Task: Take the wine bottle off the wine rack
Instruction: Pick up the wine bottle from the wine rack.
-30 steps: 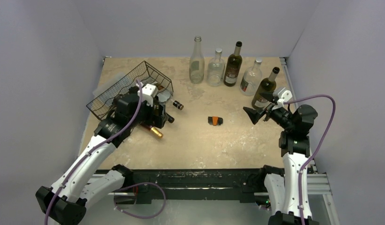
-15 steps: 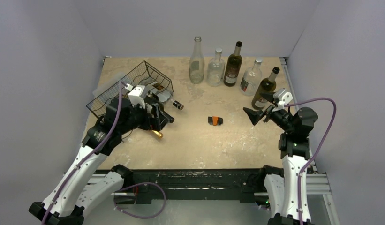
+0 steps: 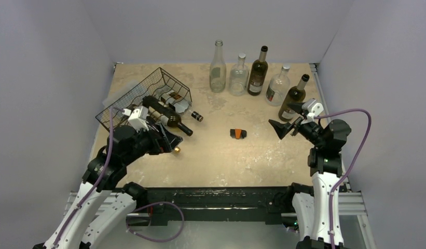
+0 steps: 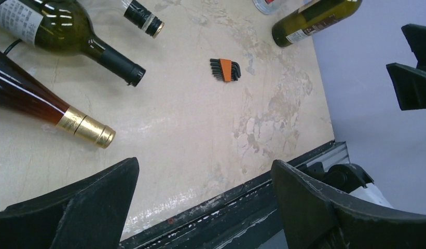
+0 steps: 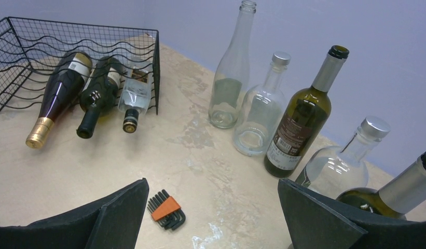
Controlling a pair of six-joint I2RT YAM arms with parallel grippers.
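The black wire wine rack [image 3: 128, 97] stands at the far left and also shows in the right wrist view [image 5: 39, 46]. Three bottles lie in it with necks poking out: a dark gold-capped bottle [image 5: 57, 96], a green black-capped bottle [image 3: 166, 116], and a small clear bottle [image 3: 178, 104]. My left gripper [image 3: 169, 140] is open and empty, just in front of the necks, over the gold cap [image 4: 88, 129]. The left wrist view [image 4: 204, 171] shows bare table between its fingers. My right gripper [image 3: 279, 128] is open and empty at the right [image 5: 211, 187].
Several bottles stand along the back right, from a tall clear one [image 3: 217, 67] to an olive one [image 3: 293, 98] close behind my right gripper. A black and orange hex key set [image 3: 238, 133] lies mid-table. The table's front edge rail [image 4: 242, 202] is nearer than my left gripper.
My left arm has drawn back toward the near left, off the bottles, uncovering the green bottle and the rack front. The bottles stay in place. The right arm has not moved.
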